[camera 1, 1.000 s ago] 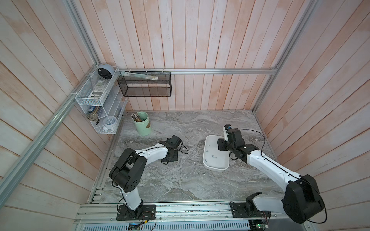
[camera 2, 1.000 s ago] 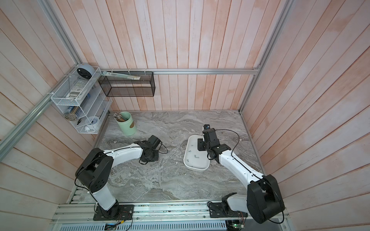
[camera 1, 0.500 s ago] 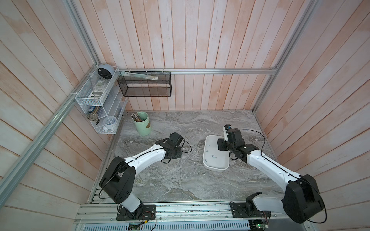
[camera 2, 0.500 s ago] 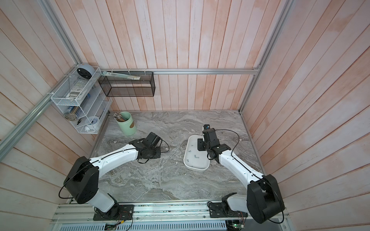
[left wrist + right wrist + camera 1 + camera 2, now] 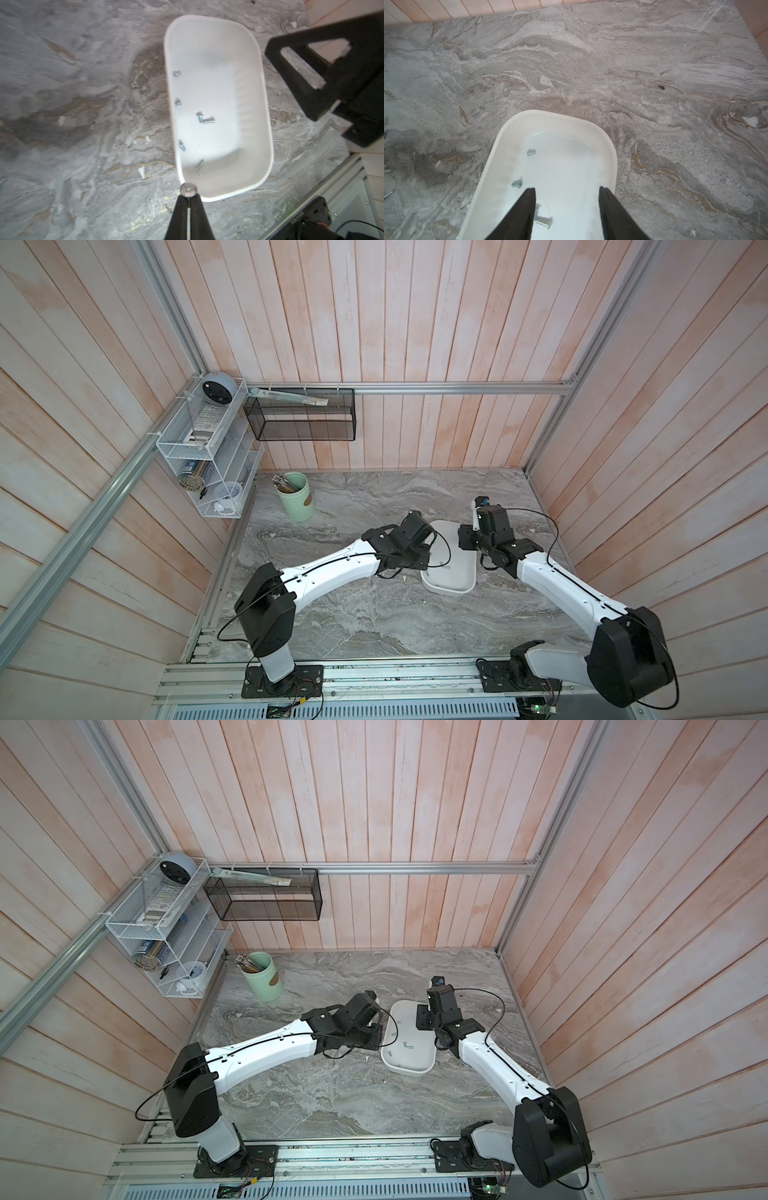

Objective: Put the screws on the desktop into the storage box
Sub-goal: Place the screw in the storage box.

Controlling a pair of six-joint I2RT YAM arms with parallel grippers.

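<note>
The white storage box [image 5: 453,591] [image 5: 409,1071] lies on the grey marble desktop [image 5: 374,614], right of centre. Several silvery screws [image 5: 204,119] [image 5: 517,184] lie inside it. In the left wrist view my left gripper [image 5: 188,200] is shut on a screw [image 5: 188,189], its round head just over a corner of the box rim [image 5: 268,124]. In both top views the left gripper [image 5: 424,558] [image 5: 374,1038] is at the box's left side. My right gripper [image 5: 566,188] [image 5: 465,537] hangs open over the box's right side with nothing in it. One more screw [image 5: 387,195] lies on the desktop.
A pale green cup [image 5: 296,497] holding thin sticks stands at the back left. A black mesh basket [image 5: 301,418] and a white wire shelf [image 5: 199,448] hang on the wooden walls. A metal rail [image 5: 374,676] runs along the front edge.
My left arm has swung right across the desktop, from the left-middle to the box's left side, jaws staying shut. The right arm has shifted slightly right and the box has not moved.
</note>
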